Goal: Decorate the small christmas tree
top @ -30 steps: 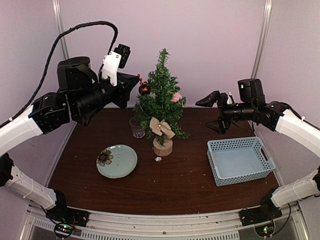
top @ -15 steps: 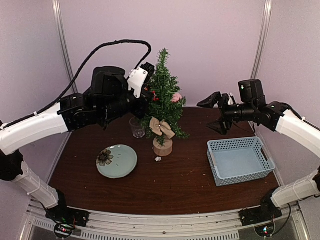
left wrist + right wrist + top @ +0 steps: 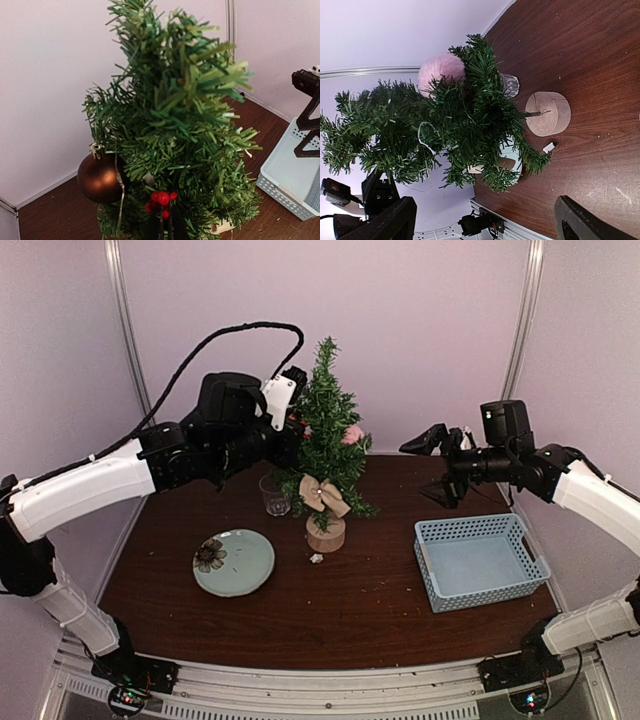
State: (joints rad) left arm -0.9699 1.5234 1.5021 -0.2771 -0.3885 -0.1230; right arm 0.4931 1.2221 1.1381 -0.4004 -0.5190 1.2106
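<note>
left gripper (image 3: 288, 432): fingers hidden in small christmas tree (image 3: 330, 435) branches | left wrist view: its base cut off

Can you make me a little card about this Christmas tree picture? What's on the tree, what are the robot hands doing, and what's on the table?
Tree: small christmas tree, upright on a wood stump
On it: beige bow, pink pompom
Brown ball: against the branches; can't tell if hooked on
Left hand: shut on red berries, in among the branches
Right hand: open, holding nothing, right of the tree
On the table: glass, green plate with a flower, blue basket
</note>
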